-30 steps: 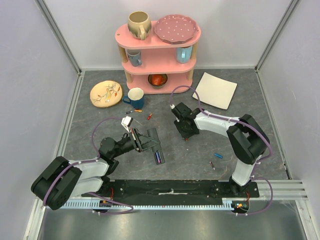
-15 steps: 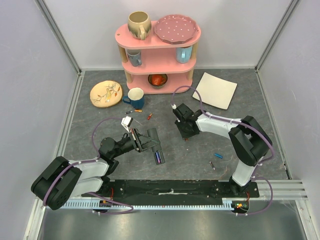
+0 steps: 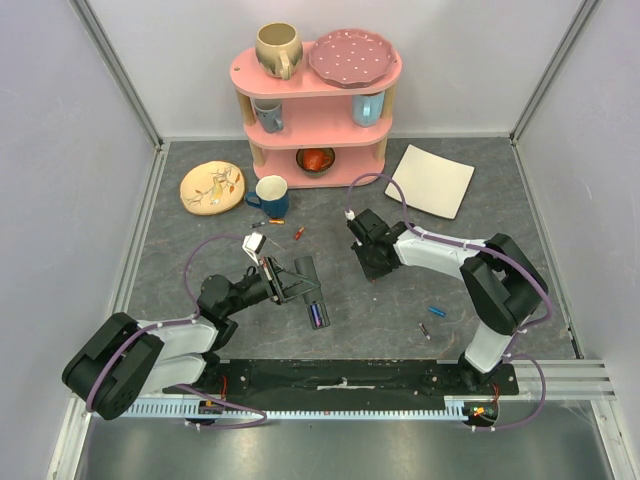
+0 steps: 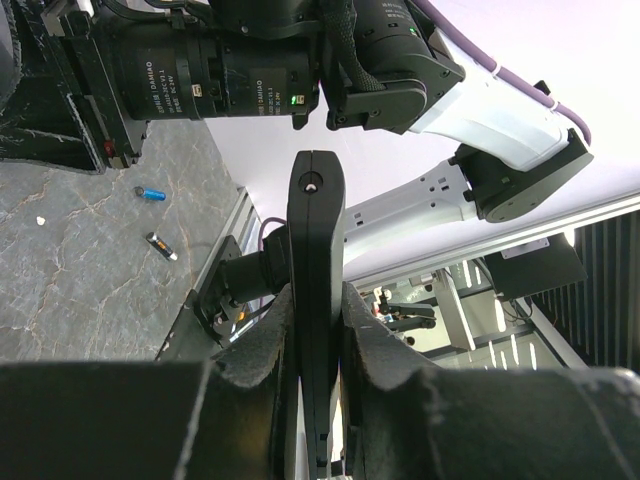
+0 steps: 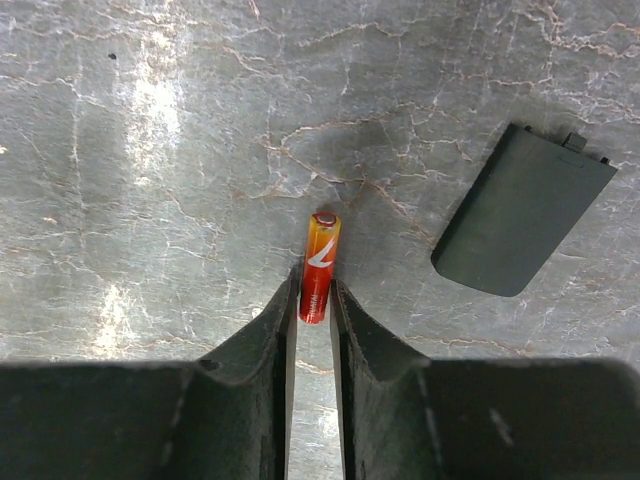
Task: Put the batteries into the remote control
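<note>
My left gripper [image 3: 284,284] is shut on the remote control [image 3: 309,291], a slim black bar held edge-up between the pads [image 4: 315,300]. A bluish battery [image 3: 317,316] shows in the remote's near end. My right gripper [image 3: 374,271] points down at the table. Its fingertips press both sides of an orange-red battery [image 5: 319,265] lying on the grey surface, the right gripper [image 5: 315,302] closed around its near end. The black back cover [image 5: 520,210] lies flat just to the right of it.
Loose batteries lie on the table: a blue one [image 3: 437,311], a dark one [image 3: 424,330], an orange-red one [image 3: 298,233] and one by the blue mug [image 3: 271,193]. A pink shelf [image 3: 318,100], a painted plate [image 3: 212,186] and a white square plate [image 3: 430,180] stand at the back.
The right wrist has shifted slightly over the same spot and its fingers have drawn in around the orange-red battery. The left arm and the remote have not moved.
</note>
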### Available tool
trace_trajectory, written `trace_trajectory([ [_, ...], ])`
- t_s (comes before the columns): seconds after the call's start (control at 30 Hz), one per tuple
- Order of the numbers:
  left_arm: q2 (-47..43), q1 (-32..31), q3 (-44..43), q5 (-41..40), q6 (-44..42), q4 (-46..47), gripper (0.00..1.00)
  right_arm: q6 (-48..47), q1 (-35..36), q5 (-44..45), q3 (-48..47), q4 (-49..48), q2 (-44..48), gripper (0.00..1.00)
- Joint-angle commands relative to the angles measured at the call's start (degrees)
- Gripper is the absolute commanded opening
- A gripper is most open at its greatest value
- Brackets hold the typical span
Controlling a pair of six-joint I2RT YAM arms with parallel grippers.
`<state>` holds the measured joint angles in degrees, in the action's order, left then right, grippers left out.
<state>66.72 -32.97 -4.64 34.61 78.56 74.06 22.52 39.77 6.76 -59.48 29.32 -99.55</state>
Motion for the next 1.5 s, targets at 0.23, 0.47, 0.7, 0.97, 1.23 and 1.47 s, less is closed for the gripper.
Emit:
trace_trajectory([
  [0.23, -0.1, 0.2, 0.1, -0.1, -2.6, 12.7, 0.02, 0.9, 0.0, 1.0, 1.2, 0.6, 2.9, 0.00],
  [0.47, 0.5, -0.2, -1.3, -2.4, -3.3, 13.5, 0.02, 0.1, 2.1, -0.4, -1.8, 8.1, 15.9, 0.00],
  [0.7, 0.3, -3.6, -0.9, -13.1, -7.5, 15.1, 0.02, -0.3, 7.9, -1.1, -9.9, 19.5, 26.5, 0.00],
  [0.97, 7.0, -5.7, -2.6, -17.6, -4.7, 17.6, 0.02, 3.8, 10.3, -13.0, -16.6, 27.6, 28.0, 0.00],
  [1.23, 11.0, -8.5, -3.0, -22.8, -3.8, 18.0, 0.02, 6.8, 13.8, -19.7, -16.6, 26.8, 25.0, 0.00],
  [1.47, 11.4, -8.5, -4.1, -22.0, -2.5, 18.3, 0.02, 7.3, 15.3, -20.6, -16.0, 26.7, 22.5, 0.00],
])
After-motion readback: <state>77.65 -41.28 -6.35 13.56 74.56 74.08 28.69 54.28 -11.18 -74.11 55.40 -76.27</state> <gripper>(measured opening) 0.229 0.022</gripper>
